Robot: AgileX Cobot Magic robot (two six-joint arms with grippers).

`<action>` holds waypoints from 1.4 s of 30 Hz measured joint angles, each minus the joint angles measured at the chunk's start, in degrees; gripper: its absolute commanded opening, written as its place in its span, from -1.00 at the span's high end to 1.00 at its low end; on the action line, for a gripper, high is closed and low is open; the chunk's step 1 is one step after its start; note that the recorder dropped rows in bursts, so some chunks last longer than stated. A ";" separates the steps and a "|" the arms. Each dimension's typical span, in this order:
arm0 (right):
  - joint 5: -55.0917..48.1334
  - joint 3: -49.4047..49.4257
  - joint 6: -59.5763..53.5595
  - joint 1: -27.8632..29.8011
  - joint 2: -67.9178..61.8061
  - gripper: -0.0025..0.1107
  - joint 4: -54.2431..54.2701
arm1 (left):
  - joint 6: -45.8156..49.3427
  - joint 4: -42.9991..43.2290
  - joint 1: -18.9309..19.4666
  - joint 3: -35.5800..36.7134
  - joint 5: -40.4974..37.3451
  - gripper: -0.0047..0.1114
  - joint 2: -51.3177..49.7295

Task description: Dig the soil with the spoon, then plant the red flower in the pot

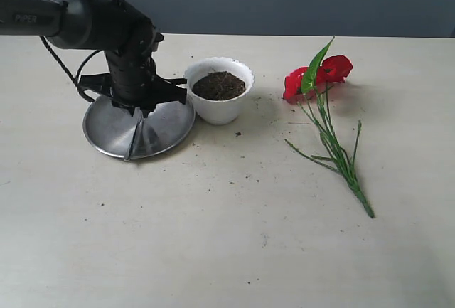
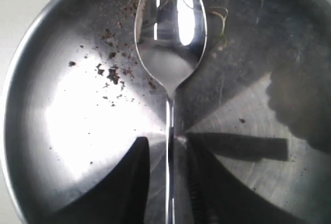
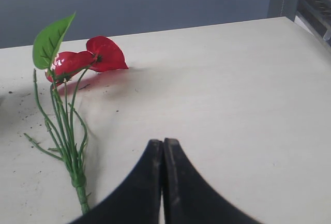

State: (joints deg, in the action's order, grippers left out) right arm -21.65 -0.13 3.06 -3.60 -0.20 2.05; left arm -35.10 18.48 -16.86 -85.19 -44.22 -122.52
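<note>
tabletop [image 1: 213, 251] – pale, bare at the near edge, a few dark crumbs scattered across its middle.

right fingers [image 3: 178, 193] – black, clenched tip to tip with nothing between them, above the tabletop near the stem end of the red flower [image 1: 337, 67]; outside the exterior view.

red flower – lay flat on the tabletop at the right, the cut end of its thin green stems nearest, the broad leaf and red petals farthest, well apart from the pot [image 1: 220, 112].

round steel plate [image 1: 174, 119] – stood left of the pot, its rim just beside the pot wall; whether they touched could not be told. soil crumbs [image 2: 111, 71] dotted its surface.

spoon [image 2: 170, 43] – lay in the plate, bowl flecked with soil bits, its handle running between the left fingers [image 2: 135, 188].

left fingers – parted, a gap showing on each side of the handle; released, gripping nothing.

pot – white, scalloped rim, upright. the soil [image 1: 218, 85] sat inside it, dark and fibrous, just below the rim.
</note>
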 measured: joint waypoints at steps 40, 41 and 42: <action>0.00 0.00 0.00 0.00 0.00 0.96 0.00 | 1.15 4.13 0.12 0.00 -7.00 0.91 15.02; 0.00 0.00 0.00 0.00 0.00 0.96 0.00 | 1.15 4.13 0.12 0.00 -6.58 0.91 16.06; 0.00 0.00 0.00 0.00 0.00 0.96 0.00 | 1.15 4.13 0.12 0.00 -6.23 0.91 17.11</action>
State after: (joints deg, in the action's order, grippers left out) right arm -21.65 -0.13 3.06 -3.60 -0.20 2.05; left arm -33.95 22.61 -16.74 -85.19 -50.44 -105.41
